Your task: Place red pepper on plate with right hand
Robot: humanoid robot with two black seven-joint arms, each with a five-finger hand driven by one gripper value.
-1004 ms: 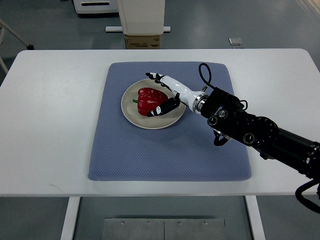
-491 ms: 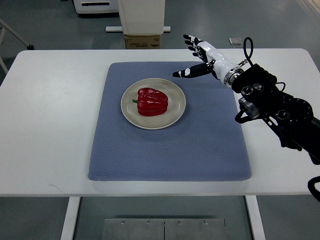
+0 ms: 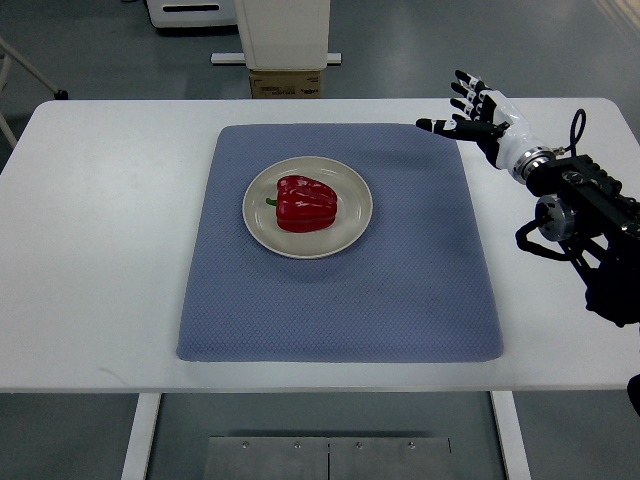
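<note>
A red pepper point(image 3: 304, 203) lies on a round beige plate point(image 3: 350, 226) set on the back half of a blue mat point(image 3: 340, 300). My right hand point(image 3: 465, 107) hovers beyond the mat's back right corner, far to the right of the plate, fingers spread and holding nothing. Its black arm point(image 3: 580, 215) runs in from the right edge over the white table point(image 3: 100, 250). The left arm does not show.
A cardboard box point(image 3: 285, 82) and a white machine base point(image 3: 283, 30) stand on the floor behind the table. A small grey object point(image 3: 470, 84) lies on the floor near the back right.
The right hand let go of the pepper on the plate, lifted, and pulled back to the right and away, past the mat's corner. The pepper stays put.
</note>
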